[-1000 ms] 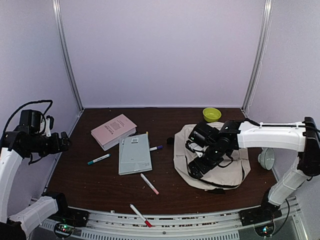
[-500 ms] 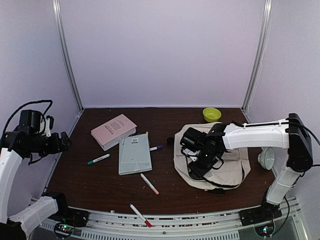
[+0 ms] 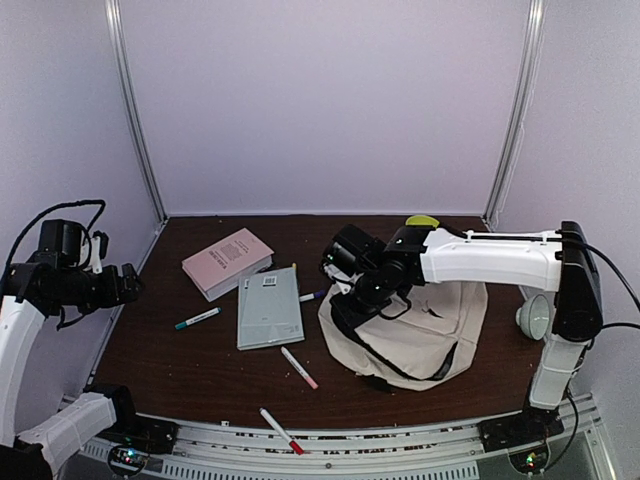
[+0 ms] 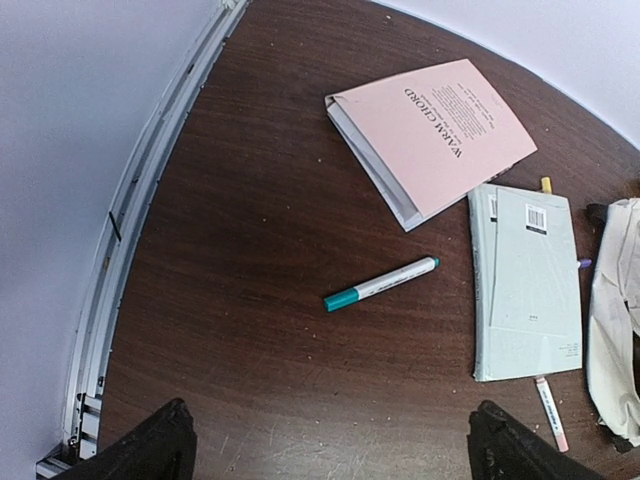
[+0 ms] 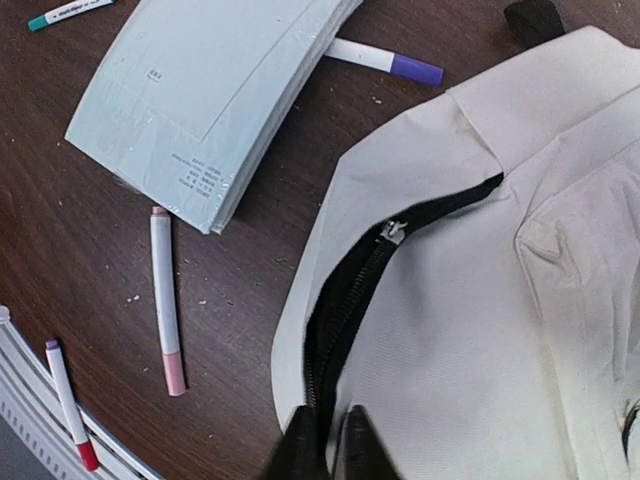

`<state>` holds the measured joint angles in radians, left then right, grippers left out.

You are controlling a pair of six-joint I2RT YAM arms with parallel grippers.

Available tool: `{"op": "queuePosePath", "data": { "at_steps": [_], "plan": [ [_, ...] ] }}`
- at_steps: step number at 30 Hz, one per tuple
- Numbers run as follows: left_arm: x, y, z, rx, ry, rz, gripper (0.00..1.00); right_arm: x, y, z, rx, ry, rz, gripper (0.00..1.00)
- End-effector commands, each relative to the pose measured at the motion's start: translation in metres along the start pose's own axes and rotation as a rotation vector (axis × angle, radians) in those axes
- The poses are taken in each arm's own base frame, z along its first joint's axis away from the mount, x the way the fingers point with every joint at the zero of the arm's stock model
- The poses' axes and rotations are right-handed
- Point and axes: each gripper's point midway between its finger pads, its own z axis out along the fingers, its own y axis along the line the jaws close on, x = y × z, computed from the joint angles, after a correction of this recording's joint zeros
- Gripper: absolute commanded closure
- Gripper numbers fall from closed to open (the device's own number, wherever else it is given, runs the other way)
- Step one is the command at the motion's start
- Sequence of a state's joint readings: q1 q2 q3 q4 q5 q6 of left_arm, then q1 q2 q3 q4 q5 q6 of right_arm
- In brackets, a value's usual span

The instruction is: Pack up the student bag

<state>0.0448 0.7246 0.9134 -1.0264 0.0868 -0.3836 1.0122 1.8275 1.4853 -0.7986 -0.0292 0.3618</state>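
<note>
The student bag point(image 3: 425, 325), cream with black zipper lines, lies right of centre on the table, its left edge pulled up. My right gripper point(image 3: 345, 300) is shut on that edge. The right wrist view shows the right gripper point(image 5: 330, 442) pinching the bag point(image 5: 480, 300) fabric right at the partly open black zipper point(image 5: 372, 275). My left gripper point(image 4: 335, 455) hangs open above the table's left side, holding nothing. It is far from the bag; the top view shows the left gripper point(image 3: 130, 283) by the left wall.
A pink book point(image 3: 227, 262) and a grey-green notebook point(image 3: 269, 307) lie left of the bag. Markers lie around: teal point(image 3: 197, 318), purple point(image 3: 312, 296), pink point(image 3: 299, 368), red point(image 3: 281, 431). A green bowl point(image 3: 422, 220) peeks behind the right arm; a white cup point(image 3: 530, 318) stands at the right.
My right gripper closed on the bag's zipper edge and moved left, dragging the bag toward the notebook. The left arm has not moved.
</note>
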Motion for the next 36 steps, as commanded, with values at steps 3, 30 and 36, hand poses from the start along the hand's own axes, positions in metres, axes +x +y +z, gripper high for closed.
{"op": "queuePosePath", "data": {
  "at_steps": [3, 30, 36],
  "plan": [
    [-0.003, -0.004, 0.002, 0.025, -0.009, 0.009, 0.03, 0.013, -0.024, -0.007, 0.129, 0.039, -0.089, 0.41],
    [-0.002, -0.008, 0.003, 0.048, 0.000, 0.019, 0.03, 0.071, -0.003, 0.000, 0.049, 0.029, -0.099, 0.12],
    [-0.004, -0.009, -0.003, 0.053, -0.028, 0.022, 0.03, 0.060, -0.031, -0.015, 0.224, -0.004, -0.126, 0.12]
  ]
}}
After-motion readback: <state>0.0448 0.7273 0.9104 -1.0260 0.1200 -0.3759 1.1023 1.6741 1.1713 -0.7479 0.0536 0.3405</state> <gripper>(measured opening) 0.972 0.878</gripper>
